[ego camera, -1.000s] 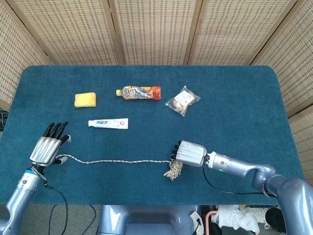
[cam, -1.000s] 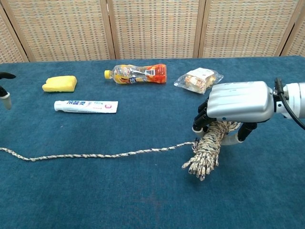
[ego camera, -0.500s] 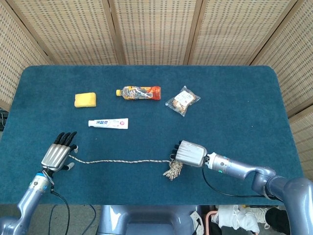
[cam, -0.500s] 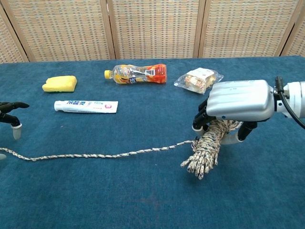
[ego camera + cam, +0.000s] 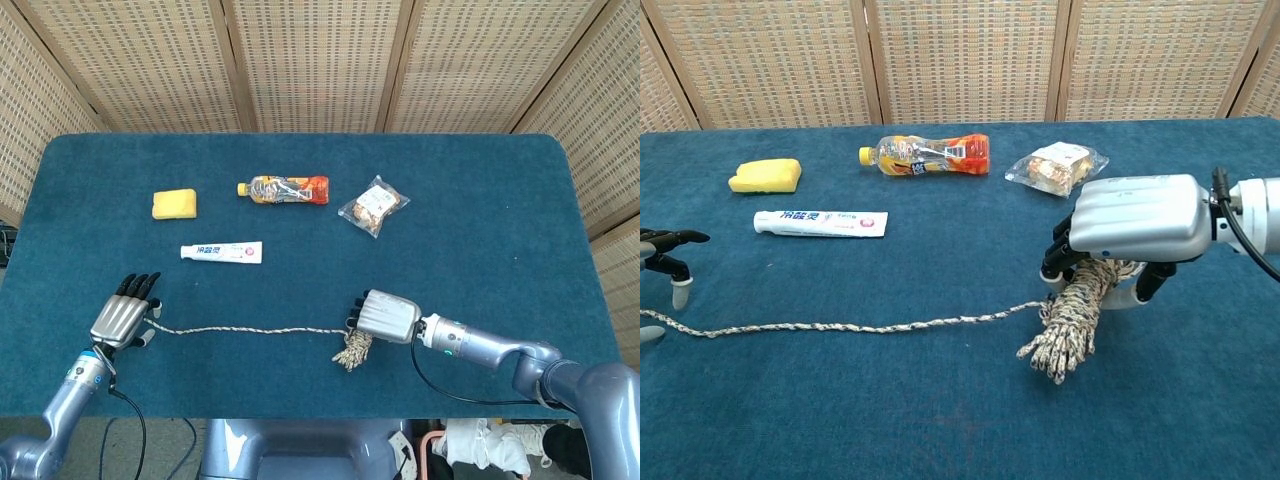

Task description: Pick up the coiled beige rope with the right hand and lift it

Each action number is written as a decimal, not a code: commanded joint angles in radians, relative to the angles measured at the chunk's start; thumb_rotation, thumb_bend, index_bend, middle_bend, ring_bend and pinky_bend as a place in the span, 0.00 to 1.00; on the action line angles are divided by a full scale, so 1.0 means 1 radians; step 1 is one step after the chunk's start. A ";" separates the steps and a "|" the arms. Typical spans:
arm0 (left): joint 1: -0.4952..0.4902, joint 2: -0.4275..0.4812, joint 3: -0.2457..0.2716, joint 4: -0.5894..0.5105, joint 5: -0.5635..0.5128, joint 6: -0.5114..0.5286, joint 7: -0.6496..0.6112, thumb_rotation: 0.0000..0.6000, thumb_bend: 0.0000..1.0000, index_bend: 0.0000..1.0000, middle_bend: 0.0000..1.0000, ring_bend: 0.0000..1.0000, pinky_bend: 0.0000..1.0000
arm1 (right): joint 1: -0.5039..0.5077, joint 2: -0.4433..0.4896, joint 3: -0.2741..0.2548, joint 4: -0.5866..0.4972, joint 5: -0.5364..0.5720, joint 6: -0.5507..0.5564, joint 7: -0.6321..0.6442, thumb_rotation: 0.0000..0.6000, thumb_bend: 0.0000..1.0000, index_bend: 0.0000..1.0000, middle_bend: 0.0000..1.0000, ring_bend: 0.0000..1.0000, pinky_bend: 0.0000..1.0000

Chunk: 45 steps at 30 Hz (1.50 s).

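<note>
The coiled beige rope (image 5: 1070, 320) hangs as a short bundle under my right hand (image 5: 1132, 222), which grips its upper part with fingers curled around it. In the head view the bundle (image 5: 351, 350) sticks out below the right hand (image 5: 388, 316) near the table's front edge. A long loose strand (image 5: 840, 325) trails left across the blue cloth to my left hand (image 5: 122, 318). The left hand (image 5: 665, 262) lies over the strand's far end with fingers spread; whether it pinches the strand is not clear.
At the back of the blue table (image 5: 480, 220) lie a yellow sponge (image 5: 174, 203), a toothpaste tube (image 5: 221, 252), an orange drink bottle (image 5: 284, 189) and a snack bag (image 5: 374, 206). Wicker screens stand behind the table.
The left hand moved down to the table top. The right hand with the bundle shifted slightly toward the front; the strand's left part stayed in place.
</note>
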 commanded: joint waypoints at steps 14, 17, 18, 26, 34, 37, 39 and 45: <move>-0.012 -0.009 0.003 -0.004 -0.022 -0.025 0.026 1.00 0.38 0.52 0.00 0.00 0.00 | 0.001 -0.002 -0.003 -0.005 0.000 -0.005 -0.004 1.00 0.79 0.58 0.59 0.48 0.61; -0.014 -0.016 0.003 0.000 -0.024 -0.024 0.030 1.00 0.39 0.53 0.00 0.00 0.00 | 0.001 -0.002 -0.002 -0.005 0.002 -0.004 -0.003 1.00 0.80 0.58 0.59 0.48 0.61; -0.014 -0.019 0.004 0.004 -0.024 -0.023 0.031 1.00 0.40 0.53 0.00 0.00 0.00 | 0.000 -0.002 -0.002 -0.004 0.002 -0.004 -0.003 1.00 0.80 0.58 0.59 0.48 0.61; -0.017 -0.030 0.006 0.014 -0.029 -0.031 0.031 1.00 0.41 0.53 0.00 0.00 0.00 | -0.003 -0.003 -0.006 0.003 0.001 0.002 0.003 1.00 0.81 0.58 0.59 0.48 0.61; -0.020 -0.034 0.007 0.012 -0.040 -0.038 0.043 1.00 0.45 0.63 0.00 0.00 0.00 | -0.005 -0.005 -0.006 0.008 0.002 0.007 0.010 1.00 0.82 0.58 0.59 0.48 0.61; -0.021 -0.032 0.005 0.010 -0.045 -0.039 0.047 1.00 0.46 0.66 0.00 0.00 0.00 | -0.007 -0.005 -0.006 0.010 0.003 0.010 0.013 1.00 0.82 0.58 0.59 0.48 0.61; -0.021 -0.031 0.005 0.008 -0.047 -0.039 0.050 1.00 0.46 0.67 0.00 0.00 0.00 | -0.008 -0.005 -0.005 0.010 0.005 0.012 0.014 1.00 0.82 0.58 0.59 0.48 0.61; -0.028 -0.024 -0.005 0.020 -0.026 -0.009 0.050 1.00 0.48 0.68 0.00 0.00 0.00 | -0.021 0.011 0.037 -0.040 0.057 0.037 0.056 1.00 0.83 0.58 0.60 0.48 0.62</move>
